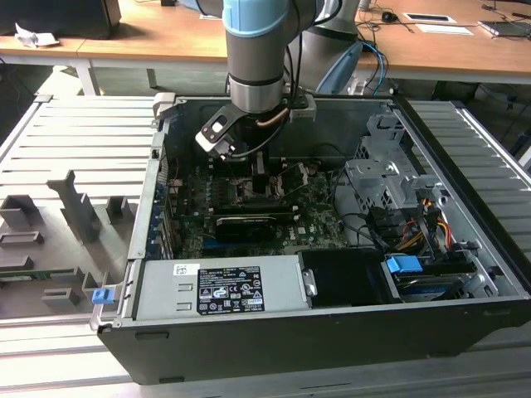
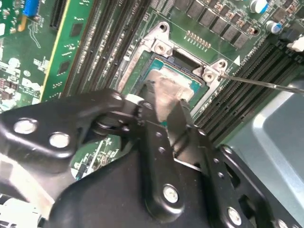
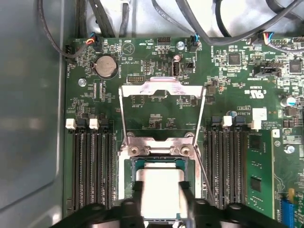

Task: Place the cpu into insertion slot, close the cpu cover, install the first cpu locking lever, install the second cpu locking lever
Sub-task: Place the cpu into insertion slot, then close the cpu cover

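In the upper middle of the exterior view the gripper (image 1: 259, 170) hung low inside the open case (image 1: 332, 352), over the board (image 1: 315, 220); in both wrist views its jaws stood mostly open around the cpu (image 3: 160, 180), one finger (image 3: 138, 195) at each of two opposite edges, the silver top facing up; the cpu sat within the rim of the slot (image 2: 184, 59), though we could not tell whether it rested on the contacts or hung just above them; the cover (image 3: 161, 89) stood swung open beyond the slot, and a thin lever (image 2: 266, 84) lay free beside it, so neither was yet closed; we judged the cpu light, stiff and smooth-sided, apt to slip or tilt under a loose pinch, and fragile on its underside, as were the slot's contacts; the edges, where the fingers were, seemed the right place to hold it, kept level, with no push on the top and no sliding across the slot.
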